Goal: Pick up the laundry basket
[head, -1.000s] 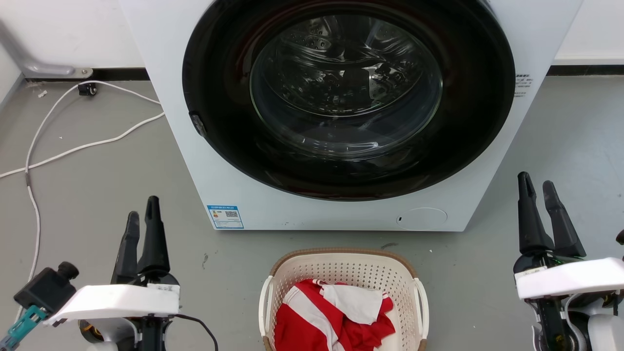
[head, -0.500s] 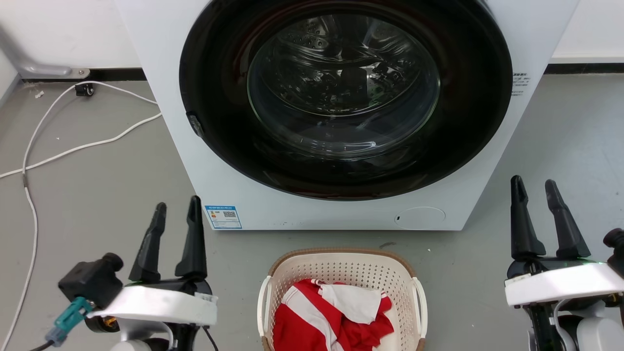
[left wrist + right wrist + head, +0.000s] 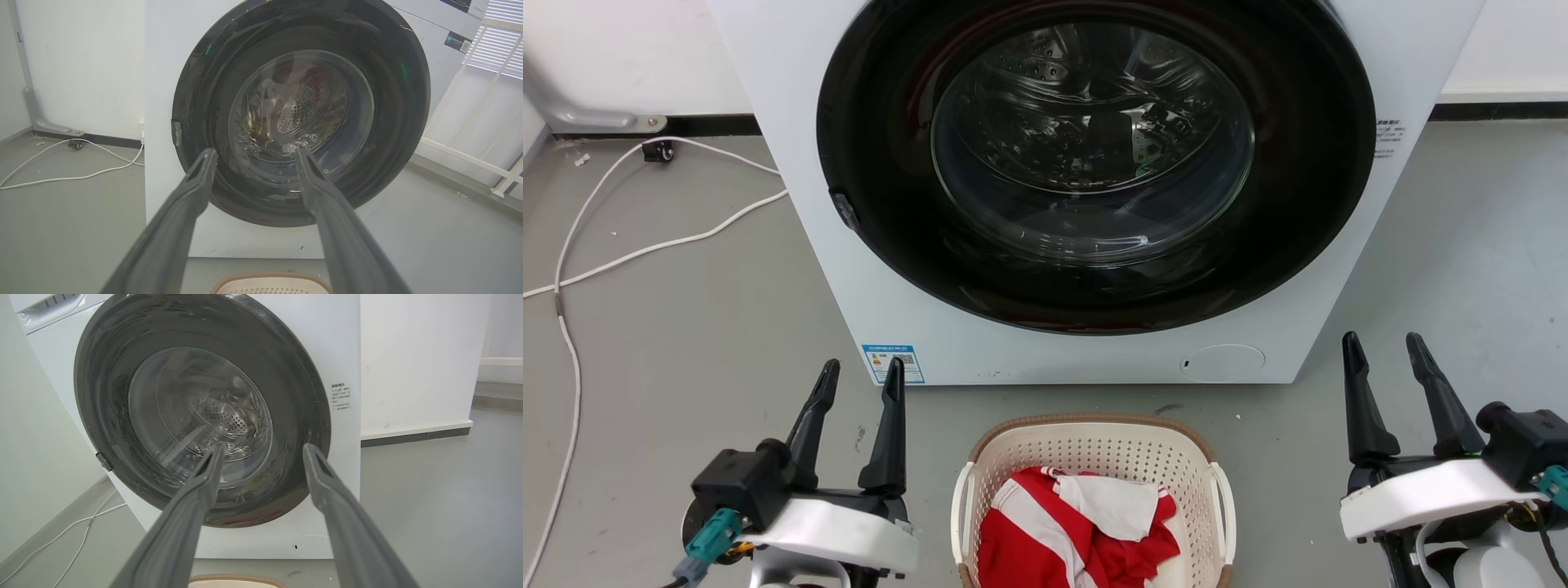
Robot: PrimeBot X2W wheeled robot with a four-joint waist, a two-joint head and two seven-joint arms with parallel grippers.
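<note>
Grey floor [image 3: 686, 327] is carrying the laundry basket [image 3: 1094, 449], which is sitting just in front of the washing machine [image 3: 1094, 163], with red-and-white clothing [image 3: 1045, 539] lying inside. The left tool [image 3: 863, 364] and the right tool [image 3: 1381, 337] are hovering either side of it, both spread wide, gripping nothing.
</note>
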